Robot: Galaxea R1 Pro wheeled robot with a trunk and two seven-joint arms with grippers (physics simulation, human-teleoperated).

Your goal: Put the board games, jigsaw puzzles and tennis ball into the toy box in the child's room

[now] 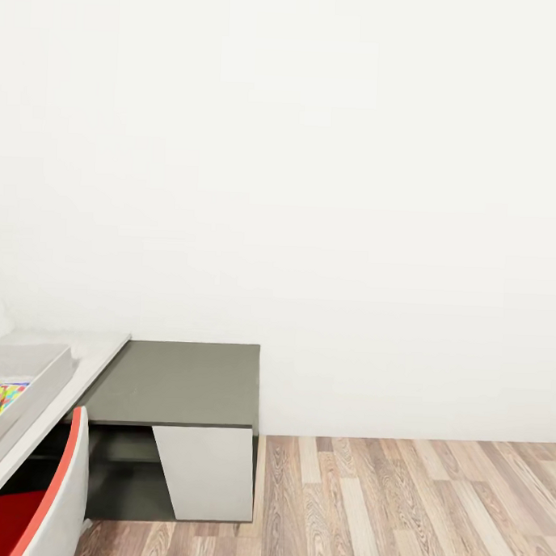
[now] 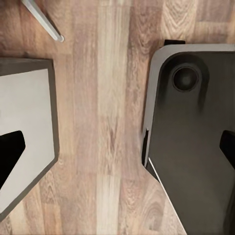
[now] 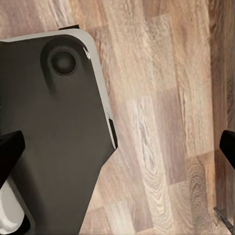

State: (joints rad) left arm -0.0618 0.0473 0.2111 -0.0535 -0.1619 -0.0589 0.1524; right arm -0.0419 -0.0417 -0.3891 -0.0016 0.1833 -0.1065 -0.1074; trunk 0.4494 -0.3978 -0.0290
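Head view: plain white wall closes off everything ahead. Wood-plank floor lies open on the right, from the wall's foot to the near edge.

Left side is crowded. Low dark grey table top sits against the wall, bare on top, with a white slanted panel under its near edge and an open recess beside that. The pale grey-white desk top adjoins it on the left, higher. On it, the translucent pale grey plastic bin takes up the desk's visible part. A red-and-white chair back stands close before the desk, blocking the gap beneath.

Wrist views: both look down on plank floor, the robot's dark base plate alongside.
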